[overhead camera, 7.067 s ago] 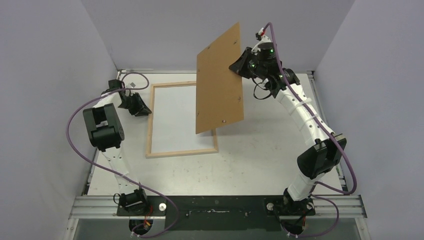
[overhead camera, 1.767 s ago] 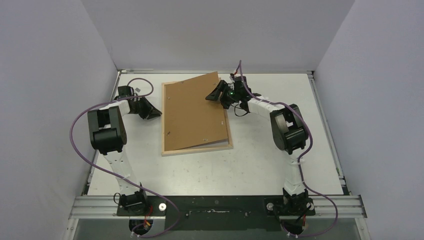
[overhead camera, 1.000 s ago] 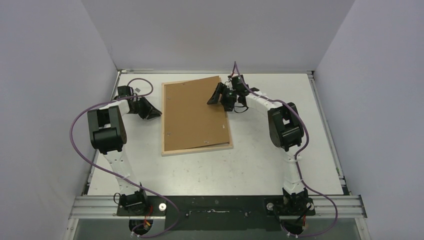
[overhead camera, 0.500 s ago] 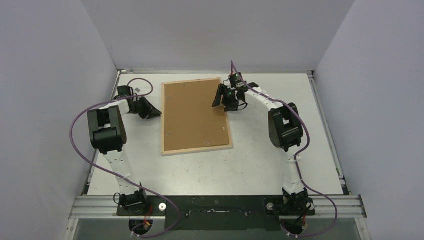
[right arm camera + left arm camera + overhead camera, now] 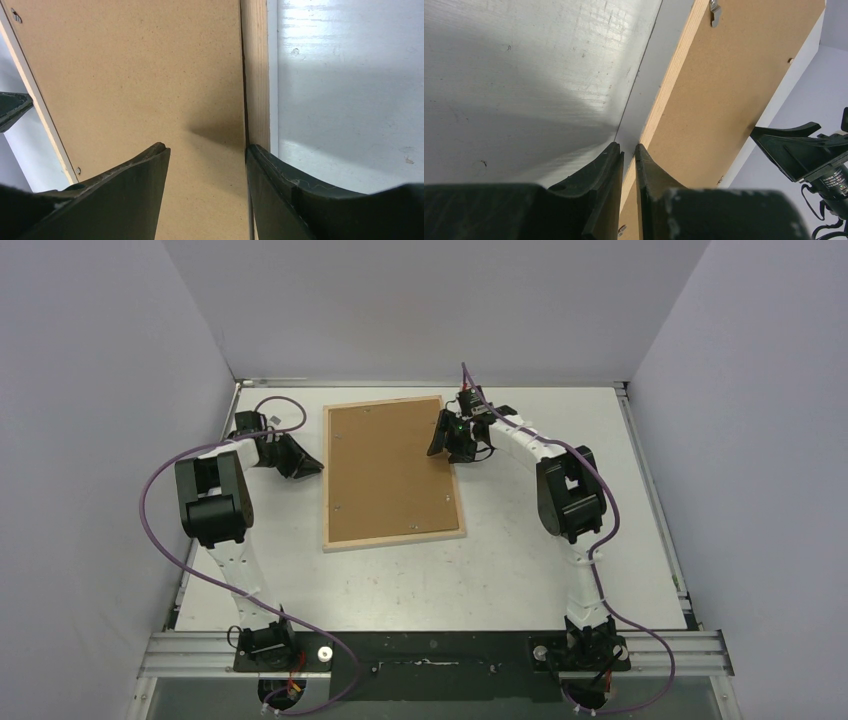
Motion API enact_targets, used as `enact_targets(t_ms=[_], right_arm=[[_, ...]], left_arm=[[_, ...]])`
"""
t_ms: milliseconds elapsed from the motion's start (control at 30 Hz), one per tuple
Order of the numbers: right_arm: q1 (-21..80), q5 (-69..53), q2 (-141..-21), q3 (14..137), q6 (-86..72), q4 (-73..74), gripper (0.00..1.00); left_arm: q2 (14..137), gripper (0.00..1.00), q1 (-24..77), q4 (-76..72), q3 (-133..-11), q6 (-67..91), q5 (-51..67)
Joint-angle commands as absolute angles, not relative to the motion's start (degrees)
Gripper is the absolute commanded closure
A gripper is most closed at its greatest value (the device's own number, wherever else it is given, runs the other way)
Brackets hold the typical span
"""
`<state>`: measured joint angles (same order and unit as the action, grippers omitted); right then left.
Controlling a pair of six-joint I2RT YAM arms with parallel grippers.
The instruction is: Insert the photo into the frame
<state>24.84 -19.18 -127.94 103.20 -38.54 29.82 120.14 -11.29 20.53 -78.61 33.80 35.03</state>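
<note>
Seam (image 5: pixel 243 75) between board (image 5: pixel 150 75) and frame (image 5: pixel 256 75), right-wrist view

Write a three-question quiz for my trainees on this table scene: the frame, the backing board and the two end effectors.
1. True or false: the backing board stands upright, clamped in the right end effector.
2. Multiple choice: in the top view, the left end effector sits by which side of the frame? A) left side B) right side C) near side
3. Short answer: are the right end effector's jaws open or shut?

Key
1. False: the board lies flat inside the frame, with nothing gripping it.
2. A
3. Open, with one finger over the board and the other at the frame's right rail.
</note>
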Motion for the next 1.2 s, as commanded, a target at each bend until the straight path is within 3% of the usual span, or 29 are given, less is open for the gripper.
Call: enact_targets(t_ms=[0, 333, 867, 1167], right_arm=[[25.82, -20.08, -125.37, 104.43, -40.96, 30.02, 0.43], [26.57, -21.12, -126.30, 106.16, -40.48, 31.84, 0.43], [25.08, -11.56, -122.72, 111.79, -31.43, 41.38, 0.38], [24.02, -9.62, -123.68, 110.17, -28.93, 42.35, 0.39]], left_arm=[[121.70, 0.86, -11.34, 23.10, -80.23, 32.25, 34.34], [121.86, 0.86, -11.29, 23.36, -80.42, 32.39, 34.54], [121.75, 0.85, -11.37, 24.30, -81.51, 31.83, 34.10], [121.54, 0.72, -11.37, 24.40, -81.65, 30.94, 34.98]])
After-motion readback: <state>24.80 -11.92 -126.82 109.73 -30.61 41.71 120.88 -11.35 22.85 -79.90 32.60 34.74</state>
